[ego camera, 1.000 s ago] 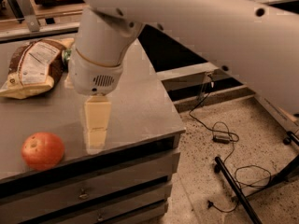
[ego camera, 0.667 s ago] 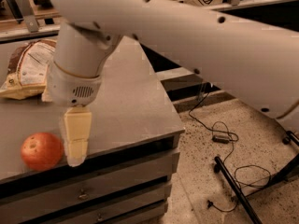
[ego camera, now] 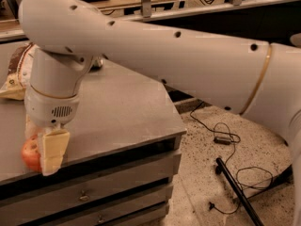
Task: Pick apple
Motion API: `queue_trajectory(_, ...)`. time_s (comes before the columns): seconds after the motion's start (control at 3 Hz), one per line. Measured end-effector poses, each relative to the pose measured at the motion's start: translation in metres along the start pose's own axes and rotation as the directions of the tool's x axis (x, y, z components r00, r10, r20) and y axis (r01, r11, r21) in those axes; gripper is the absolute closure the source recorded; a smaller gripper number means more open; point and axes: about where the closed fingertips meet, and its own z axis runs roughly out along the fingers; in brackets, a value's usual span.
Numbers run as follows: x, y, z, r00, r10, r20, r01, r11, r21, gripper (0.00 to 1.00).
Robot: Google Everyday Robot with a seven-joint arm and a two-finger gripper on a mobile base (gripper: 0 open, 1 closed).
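Observation:
The apple [ego camera: 28, 155] is orange-red and round. It sits near the front left edge of the grey cabinet top [ego camera: 122, 112]. My gripper [ego camera: 47, 153] hangs from the big white arm [ego camera: 155, 55] and is down at the apple, with its cream tip covering the apple's right side. Only the apple's left part shows.
A brown-and-white bag [ego camera: 16, 76] lies at the back left of the cabinet top, partly behind the arm. The cabinet has drawers [ego camera: 94, 192] below. On the speckled floor to the right lie black cables [ego camera: 221, 138] and a black pole [ego camera: 237, 189].
The arm has swung left and down. The gripper went from the middle of the cabinet top to right at the apple and now hides part of it.

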Motion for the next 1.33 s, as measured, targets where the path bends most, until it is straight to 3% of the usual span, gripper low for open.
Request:
queue_trajectory(0.33, -0.011, 0.000, 0.014, 1.000, -0.018, 0.010, 0.019, 0.9988, -0.044, 0.65)
queue_trajectory(0.67, -0.020, 0.002, 0.011, 0.999, -0.030, 0.037, 0.032, 0.9966, -0.076, 0.88)
queue_trajectory(1.0, 0.004, -0.004, -0.038, 0.998, 0.011, 0.059, -0.010, 0.9996, -0.027, 1.00)
queue_trajectory(1.33, 0.003, -0.015, -0.067, 0.997, 0.010, 0.074, -0.012, 0.9994, 0.032, 1.00)
